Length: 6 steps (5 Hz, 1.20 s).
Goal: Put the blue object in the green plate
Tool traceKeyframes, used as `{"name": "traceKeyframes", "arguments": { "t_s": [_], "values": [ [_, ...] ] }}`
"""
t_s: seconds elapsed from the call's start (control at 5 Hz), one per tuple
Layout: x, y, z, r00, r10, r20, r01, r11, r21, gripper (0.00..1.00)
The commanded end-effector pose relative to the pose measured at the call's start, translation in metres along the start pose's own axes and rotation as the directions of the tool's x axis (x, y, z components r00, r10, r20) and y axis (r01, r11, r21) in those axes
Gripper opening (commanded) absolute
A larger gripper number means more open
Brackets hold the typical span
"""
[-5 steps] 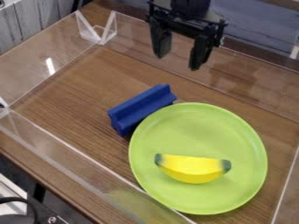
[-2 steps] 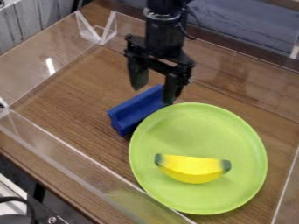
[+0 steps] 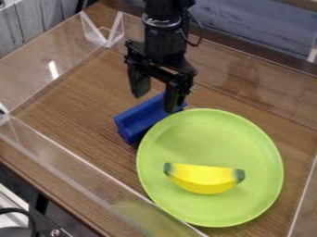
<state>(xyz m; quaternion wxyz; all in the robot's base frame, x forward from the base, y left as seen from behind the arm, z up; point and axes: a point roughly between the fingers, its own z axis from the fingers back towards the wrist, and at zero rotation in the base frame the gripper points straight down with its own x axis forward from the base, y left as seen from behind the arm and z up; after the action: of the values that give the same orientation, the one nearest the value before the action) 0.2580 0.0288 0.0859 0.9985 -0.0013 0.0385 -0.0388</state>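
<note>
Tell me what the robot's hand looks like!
The gripper is all black, with two long, thin fingers like tongs hanging from a chunky black wrist block. The arm above it is black too, and dark cables run alongside it. No markings are clear enough to make out.

A wood-grain tabletop (image 3: 74,111) sits enclosed by clear acrylic walls (image 3: 50,153) — glare streaks the panels — while grey wood planks fill the background behind the enclosure.
</note>
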Motion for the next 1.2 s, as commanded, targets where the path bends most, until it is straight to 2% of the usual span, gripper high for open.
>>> {"name": "traceKeyframes", "arguments": {
  "t_s": [0.0,0.4,1.0],
  "values": [
    [-0.001,0.004,0.006,0.999,-0.007,0.038,0.007,1.000,0.005,1.00],
    [-0.005,0.006,-0.003,0.999,-0.025,0.041,0.026,1.000,-0.008,1.00],
    [-0.008,0.011,-0.014,0.995,-0.069,0.070,0.072,0.996,-0.047,1.00]
  ]
}}
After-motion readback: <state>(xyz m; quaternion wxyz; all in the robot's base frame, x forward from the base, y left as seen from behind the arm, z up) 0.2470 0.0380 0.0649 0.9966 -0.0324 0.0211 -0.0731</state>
